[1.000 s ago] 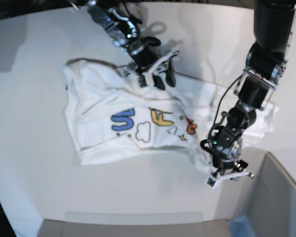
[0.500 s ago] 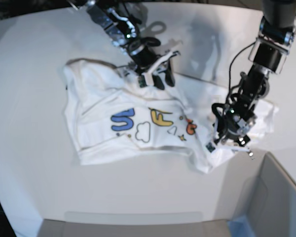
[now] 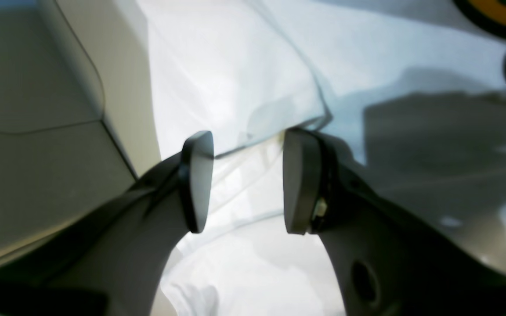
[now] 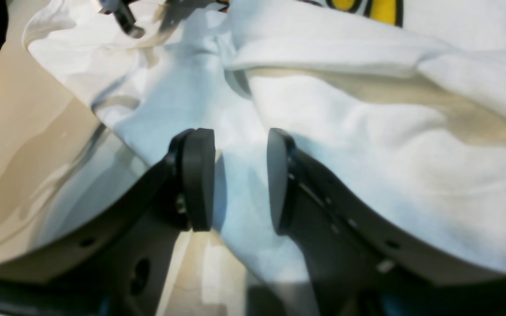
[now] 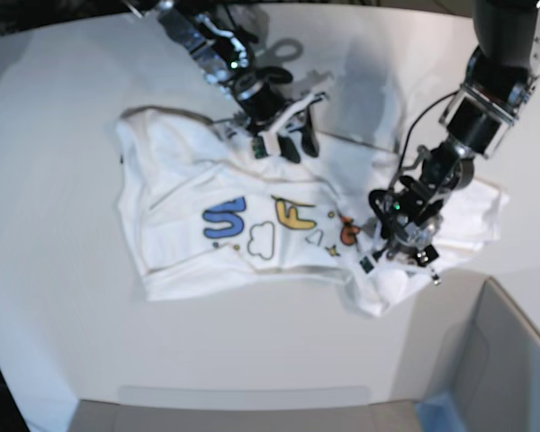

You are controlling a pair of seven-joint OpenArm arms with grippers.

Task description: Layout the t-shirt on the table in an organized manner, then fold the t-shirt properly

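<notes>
Left gripper shifted inward onto the crumpled white t-shirt (image 5: 252,216) on the desk (image 5: 54,135), right gripper (image 5: 283,135) still over it, both with jaws open, empty; cloth soft, limp, best pinched at hem edge.

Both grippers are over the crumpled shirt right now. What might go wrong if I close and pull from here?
1. The left gripper, open over a folded hem of the white printed cloth t-shirt, may pinch several layers and drag the bunch instead of one edge.
2. The right gripper hovers over the shirt's back edge; pulling there could deepen the wrinkles.
3. The grey box sits close beside the left gripper; an outward pull could bump it.
</notes>
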